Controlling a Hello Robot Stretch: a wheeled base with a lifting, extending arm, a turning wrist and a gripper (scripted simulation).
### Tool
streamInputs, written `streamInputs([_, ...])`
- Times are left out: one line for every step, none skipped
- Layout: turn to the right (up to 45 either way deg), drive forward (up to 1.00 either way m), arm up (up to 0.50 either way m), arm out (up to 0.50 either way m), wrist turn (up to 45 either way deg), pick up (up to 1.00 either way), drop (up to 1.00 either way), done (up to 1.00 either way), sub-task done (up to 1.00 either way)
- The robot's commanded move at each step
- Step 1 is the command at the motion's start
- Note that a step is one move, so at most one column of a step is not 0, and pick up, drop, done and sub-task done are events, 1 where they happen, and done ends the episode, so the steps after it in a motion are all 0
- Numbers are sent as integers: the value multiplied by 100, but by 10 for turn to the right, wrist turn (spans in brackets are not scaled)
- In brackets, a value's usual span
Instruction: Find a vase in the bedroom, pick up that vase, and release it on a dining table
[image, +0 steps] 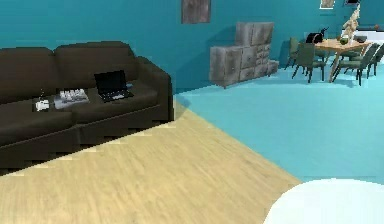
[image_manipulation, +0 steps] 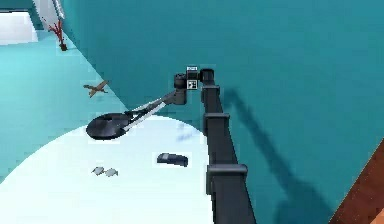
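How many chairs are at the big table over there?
4, around the dining table in the forward view's upper right: one chair at its left, another behind that, one in front, one by the right edge. More may be hidden.

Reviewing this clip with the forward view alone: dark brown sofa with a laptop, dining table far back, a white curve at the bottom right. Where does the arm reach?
Observer: The arm side view has the dark square arm reaching over a round white table.
Operator: What lies at the gripper?
Observer: The gripper holds a dark oval vase at its fingertips, above that table's edge.
Operator: Anything else there?
Observer: A small dark flat object and small grey bits lie lower in that view.
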Motion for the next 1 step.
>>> streamInputs([0,0,0,0,0,0,100,0,0])
